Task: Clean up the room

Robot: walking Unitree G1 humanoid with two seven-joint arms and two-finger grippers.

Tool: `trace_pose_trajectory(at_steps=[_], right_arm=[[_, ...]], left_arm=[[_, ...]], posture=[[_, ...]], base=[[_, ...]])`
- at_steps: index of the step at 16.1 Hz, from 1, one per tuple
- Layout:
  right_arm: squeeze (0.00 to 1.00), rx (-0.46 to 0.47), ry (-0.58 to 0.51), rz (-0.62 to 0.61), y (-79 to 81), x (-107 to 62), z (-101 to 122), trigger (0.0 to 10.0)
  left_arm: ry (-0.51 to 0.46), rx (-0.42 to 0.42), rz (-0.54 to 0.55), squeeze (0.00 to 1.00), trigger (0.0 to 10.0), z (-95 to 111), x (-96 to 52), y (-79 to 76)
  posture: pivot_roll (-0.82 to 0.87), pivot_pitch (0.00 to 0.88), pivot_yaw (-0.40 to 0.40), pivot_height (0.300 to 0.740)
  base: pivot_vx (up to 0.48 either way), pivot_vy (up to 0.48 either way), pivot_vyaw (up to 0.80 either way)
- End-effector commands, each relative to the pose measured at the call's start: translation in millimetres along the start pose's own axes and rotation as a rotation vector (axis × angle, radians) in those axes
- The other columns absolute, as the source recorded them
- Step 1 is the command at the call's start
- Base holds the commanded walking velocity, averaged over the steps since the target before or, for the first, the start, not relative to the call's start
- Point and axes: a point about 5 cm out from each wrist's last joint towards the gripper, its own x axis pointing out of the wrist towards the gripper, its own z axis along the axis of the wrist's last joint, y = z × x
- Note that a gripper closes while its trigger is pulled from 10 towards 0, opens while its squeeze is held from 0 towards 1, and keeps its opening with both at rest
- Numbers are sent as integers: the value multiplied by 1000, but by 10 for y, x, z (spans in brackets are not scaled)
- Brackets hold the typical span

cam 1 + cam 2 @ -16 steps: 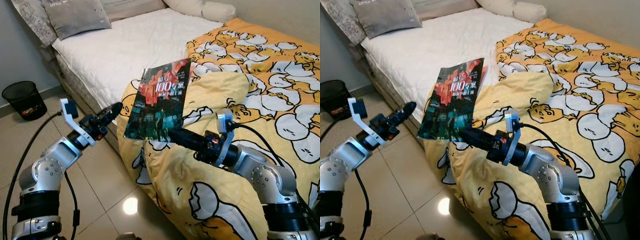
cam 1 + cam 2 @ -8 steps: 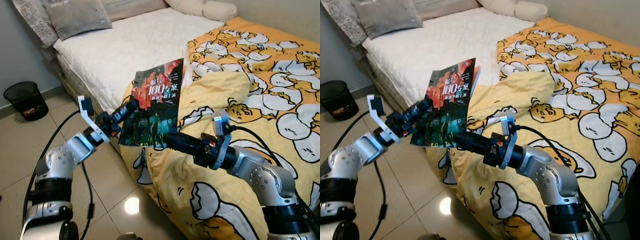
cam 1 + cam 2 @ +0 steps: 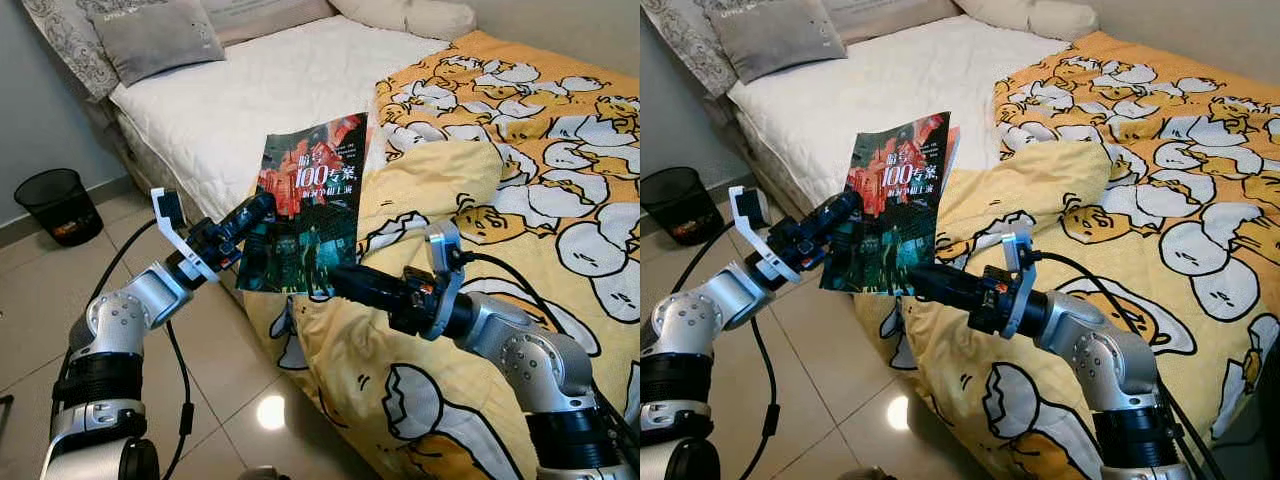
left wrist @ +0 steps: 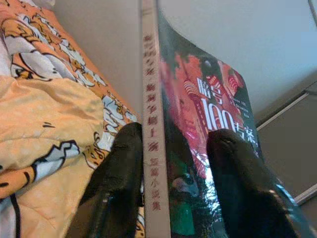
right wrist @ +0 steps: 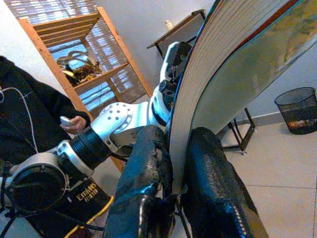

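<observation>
A book (image 3: 315, 190) with a dark red cover and a large "100" stands upright in the air over the bed's near edge. My right gripper (image 3: 340, 275) is shut on its lower edge, and the page block sits pinched between the two fingers (image 5: 148, 158) in the right wrist view. My left gripper (image 3: 262, 208) has come in from the left and is open. Its fingers (image 4: 124, 163) stand one on each side of the book's spine (image 4: 151, 148).
A yellow duvet (image 3: 520, 130) with a cartoon egg pattern hangs over the bed's edge below the book. Behind it are the white mattress (image 3: 250, 90) and a grey pillow (image 3: 155, 35). A black waste bin (image 3: 60, 205) stands on the tiled floor (image 3: 200, 400). A person (image 5: 29, 109) stands by a wooden shelf (image 5: 84, 54).
My left arm has swung in from the left until its fingers straddle the book's spine. The right gripper has kept its hold, and the book has shifted slightly left.
</observation>
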Motion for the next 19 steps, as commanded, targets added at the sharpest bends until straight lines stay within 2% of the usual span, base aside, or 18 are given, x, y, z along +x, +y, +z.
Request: trace_pose_trajectory(at_steps=[1, 5, 10, 11, 12, 14, 15, 16, 18, 19], right_arm=[[0, -34, -14, 42, 50, 76, 62, 0], [0, -52, -3, 2, 8, 59, 61, 0], [0, -72, 4, -16, -24, 69, 74, 0], [0, -82, 4, -20, -33, 84, 85, 8314], [0, -100, 12, -37, -55, 108, 85, 10000], [0, -75, 6, -37, -76, 133, 84, 10000], [839, -65, -7, -32, -74, 145, 98, 10000], [1000, -56, -19, -23, -66, 150, 112, 10000], [1000, -57, -27, -18, -50, 163, 106, 10000], [427, -67, -26, -30, -59, 177, 95, 10000]], left_arm=[[15, -32, -25, 0, 0, -38, 5, -35], [43, -53, -79, 0, 0, -73, -36, -131], [27, -47, -127, 0, 0, -24, -27, -257], [24, -40, -134, 0, 0, -8, -26, -279], [20, -31, -144, 0, 0, 22, -30, -311], [17, -24, -155, 0, 0, 57, -29, -347], [16, -23, -157, 0, 0, 67, -26, -355], [15, -25, -160, 0, 0, 73, -16, -362], [19, -27, -169, 0, 0, 72, 16, -373], [19, -30, -175, 0, 0, 69, 32, -380]], posture=[[-10, 0, 99, 740], [-28, 0, 109, 740], [-19, 0, 104, 740], [-14, 0, 102, 740], [-10, 0, 100, 740], [-7, 0, 101, 740], [-14, 0, 108, 740], [-15, 0, 109, 740], [-17, 0, 110, 740], [-17, 0, 110, 740]], base=[[0, 0, 0], [0, 0, 0], [0, 0, 0], [0, 0, 0], [0, 0, 0], [0, 0, 0], [0, 0, 0], [0, 0, 0], [0, 0, 0], [0, 0, 0]])
